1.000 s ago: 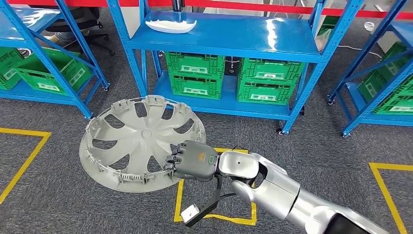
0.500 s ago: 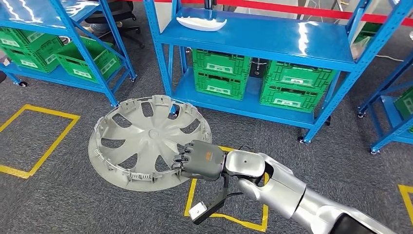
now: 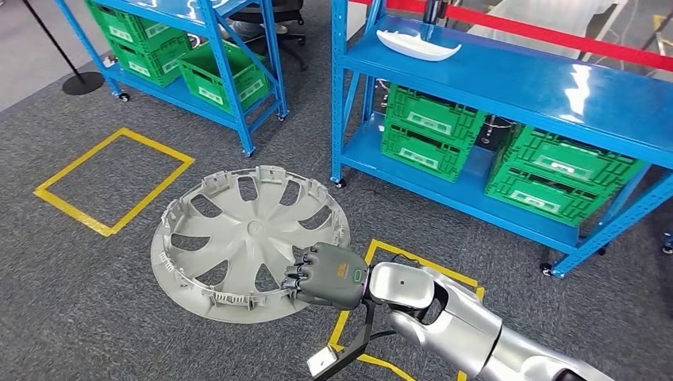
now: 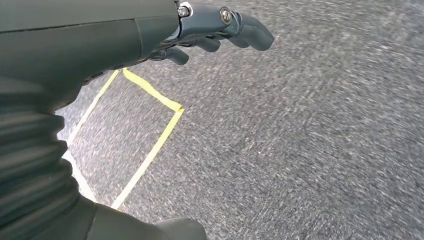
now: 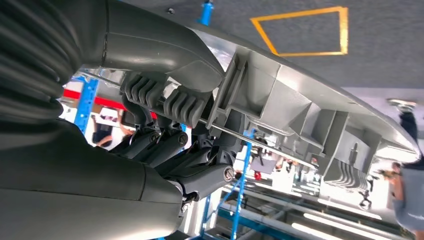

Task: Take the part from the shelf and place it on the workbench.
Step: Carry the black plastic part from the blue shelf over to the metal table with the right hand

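The part is a large grey wheel cover [image 3: 238,238] with spokes and clips around its rim. My right hand [image 3: 325,275] grips its near right edge and holds it above the grey carpet, tilted slightly. In the right wrist view, my fingers [image 5: 170,100] clamp the cover's ribbed rim [image 5: 300,107] from its inner side. My left hand [image 4: 150,35] hangs over the floor, fingers loosely bent, holding nothing.
A blue shelf [image 3: 508,75] stands ahead on the right with a white part [image 3: 418,44] on top and green crates [image 3: 432,131] below. Another blue shelf with green crates [image 3: 214,75] stands further left. Yellow tape squares [image 3: 111,178] mark the carpet.
The whole picture has shifted: my view has turned left, so the shelves slid right. The wheel cover stays gripped in my right hand, in the same place relative to me.
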Controlling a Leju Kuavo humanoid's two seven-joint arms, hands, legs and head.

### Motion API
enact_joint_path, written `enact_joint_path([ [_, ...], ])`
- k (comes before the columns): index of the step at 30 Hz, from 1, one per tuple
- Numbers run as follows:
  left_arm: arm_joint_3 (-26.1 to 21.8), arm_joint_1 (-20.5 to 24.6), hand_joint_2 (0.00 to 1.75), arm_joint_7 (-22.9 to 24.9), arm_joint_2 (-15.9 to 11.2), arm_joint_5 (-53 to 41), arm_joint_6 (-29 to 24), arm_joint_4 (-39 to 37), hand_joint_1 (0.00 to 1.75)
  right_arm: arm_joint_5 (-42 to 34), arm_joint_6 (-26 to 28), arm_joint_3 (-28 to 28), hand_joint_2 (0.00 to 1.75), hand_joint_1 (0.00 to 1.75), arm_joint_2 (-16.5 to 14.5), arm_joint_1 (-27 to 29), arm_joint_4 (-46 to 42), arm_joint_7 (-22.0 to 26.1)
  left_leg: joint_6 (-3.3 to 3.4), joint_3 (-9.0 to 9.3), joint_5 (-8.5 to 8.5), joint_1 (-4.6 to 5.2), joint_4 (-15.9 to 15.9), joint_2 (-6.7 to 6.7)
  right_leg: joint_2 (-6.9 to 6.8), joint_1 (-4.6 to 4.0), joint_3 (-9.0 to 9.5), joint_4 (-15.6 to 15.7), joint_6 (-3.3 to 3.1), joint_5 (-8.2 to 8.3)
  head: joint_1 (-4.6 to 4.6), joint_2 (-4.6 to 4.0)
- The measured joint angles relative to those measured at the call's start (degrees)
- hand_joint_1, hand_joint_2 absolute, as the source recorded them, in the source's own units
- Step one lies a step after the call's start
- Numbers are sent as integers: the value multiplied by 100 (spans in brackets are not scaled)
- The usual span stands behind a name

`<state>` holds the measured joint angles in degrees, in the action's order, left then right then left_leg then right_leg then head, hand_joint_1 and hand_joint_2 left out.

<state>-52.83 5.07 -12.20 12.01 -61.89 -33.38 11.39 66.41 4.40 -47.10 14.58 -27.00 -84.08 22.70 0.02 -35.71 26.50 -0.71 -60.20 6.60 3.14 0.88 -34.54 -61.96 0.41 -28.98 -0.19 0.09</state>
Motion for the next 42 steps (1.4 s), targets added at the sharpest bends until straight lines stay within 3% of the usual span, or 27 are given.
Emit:
enact_joint_path([
  [2,0,-15,175,22,-9,-14,-9,-1,0,-4,-4,4,175,175,-3,-4,-29,21,-84,-41,-23,-10,12,120,64,-14,63,166,-11,5,1,0],
  [4,1,-55,175,75,-24,-46,-16,-2,0,-2,-7,6,175,175,-15,-6,-79,18,-161,-66,-45,-24,40,177,-50,-7,79,201,-61,33,1,0],
  [6,1,-82,175,121,-37,-69,-19,-3,0,7,-14,8,175,175,-27,8,-149,-8,-213,-168,82,4,-159,-89,-188,17,117,259,-137,61,-32,0],
  [8,1,-86,175,138,-38,-78,-21,-4,0,21,-21,11,175,175,-24,48,-200,-36,-254,-456,419,17,-781,-470,-339,10,137,278,-186,59,-66,0],
  [10,2,-91,175,178,-38,-112,-16,-4,0,42,-46,12,175,175,-18,106,-227,-71,-296,-763,670,-1,-1435,-602,-503,0,140,275,-199,46,-68,0],
  [11,4,-96,175,242,-40,-151,5,-5,0,56,-81,12,175,175,-19,131,-249,-99,-308,-794,653,-11,-1521,-627,-585,-1,145,273,-198,39,-68,0],
  [12,8,-100,175,331,-45,-199,39,-6,0,68,-128,11,175,175,-21,146,-275,-134,-315,-696,528,-20,-1357,-653,-658,-1,154,272,-190,30,-68,0],
  [13,17,-102,175,433,-51,-246,82,-7,0,78,-184,10,175,175,-23,153,-307,-172,-315,-490,339,-26,-991,-721,-728,-1,171,271,-175,16,-69,0],
  [15,41,-97,175,600,-55,-303,157,-7,0,70,-278,10,175,175,-25,140,-344,-208,-270,-78,85,-2,-226,-982,-846,-33,205,263,-122,-19,-66,0],
  [17,54,-96,175,650,-51,-284,180,-7,0,15,-336,4,175,175,-31,61,-341,-158,-183,51,40,34,62,-1088,-941,-76,222,263,-63,-39,-47,0],
  [19,53,-106,175,558,-57,-224,174,-5,0,-62,-357,-20,175,175,-65,-78,-294,-67,-95,29,10,35,75,-946,-1021,-73,231,271,-1,-48,-33,0],
  [21,52,-100,175,400,-67,-169,163,-3,0,-121,-341,-63,175,175,-130,-239,-201,16,-13,31,-31,20,110,-813,-841,-39,172,92,53,-187,-25,0],
  [23,52,-68,175,261,-76,-128,157,-1,0,-156,-311,-114,175,175,-195,-376,-84,66,40,34,-57,9,126,-661,-497,-16,-103,-546,72,-535,-8,0],
  [25,52,-44,175,151,-82,-110,152,0,0,-166,-298,-165,175,175,-259,-464,30,80,55,31,-62,13,120,-491,-350,-19,-457,-1267,72,-804,0,0],
  [26,52,-44,175,109,-85,-111,148,0,0,-166,-299,-192,175,175,-293,-504,77,81,55,31,-63,16,113,-402,-333,-22,-534,-1387,65,-782,1,0],
  [27,52,-44,175,75,-89,-114,144,0,0,-166,-300,-222,175,175,-326,-547,116,81,52,31,-63,16,104,-311,-320,-22,-502,-1271,54,-645,1,0],
  [28,52,-43,175,50,-92,-119,140,0,0,-167,-301,-251,175,175,-354,-591,146,81,47,33,-63,16,91,-222,-280,-17,-368,-949,39,-428,1,0],
  [30,52,-34,175,26,-93,-128,137,0,0,-168,-303,-299,175,175,-395,-658,194,90,7,16,-61,13,57,-56,-61,0,-26,-171,9,-82,0,0],
  [32,52,-30,175,19,-95,-131,130,0,0,-169,-303,-333,175,175,-422,-695,230,101,-74,-26,-79,4,52,76,72,-9,113,166,-14,-4,0,0],
  [34,52,-45,175,16,-101,-131,112,-1,0,-177,-303,-364,175,175,-466,-738,252,106,-166,-65,-114,-13,84,171,-26,-26,113,197,-67,18,2,0],
  [35,52,-57,175,11,-104,-126,98,-2,0,-190,-309,-382,175,175,-492,-769,261,110,-198,-85,-106,-10,68,112,-86,-22,124,223,-108,36,-3,0],
  [36,52,-63,175,4,-108,-115,78,-2,0,-213,-319,-399,175,175,-518,-808,270,118,-224,-139,-44,0,-31,-30,-151,-12,137,250,-152,54,-22,0],
  [38,52,-53,175,-9,-111,-84,37,-3,0,-270,-363,-429,175,175,-545,-881,287,135,-260,-396,252,15,-577,-418,-294,-13,155,281,-211,68,-59,0],
  [39,52,-45,175,-7,-111,-73,17,-3,0,-291,-389,-442,175,175,-550,-908,293,141,-280,-586,436,10,-975,-537,-374,-23,156,281,-227,65,-73,0],
  [41,52,-44,175,29,-112,-67,-7,-7,0,-304,-433,-478,175,175,-569,-949,304,146,-305,-838,596,-4,-1504,-613,-539,-37,159,277,-236,54,-73,0],
  [42,52,-50,175,68,-114,-73,-12,-8,0,-305,-453,-503,175,175,-587,-972,309,144,-309,-807,515,-8,-1457,-631,-614,-40,165,275,-233,45,-74,0],
])
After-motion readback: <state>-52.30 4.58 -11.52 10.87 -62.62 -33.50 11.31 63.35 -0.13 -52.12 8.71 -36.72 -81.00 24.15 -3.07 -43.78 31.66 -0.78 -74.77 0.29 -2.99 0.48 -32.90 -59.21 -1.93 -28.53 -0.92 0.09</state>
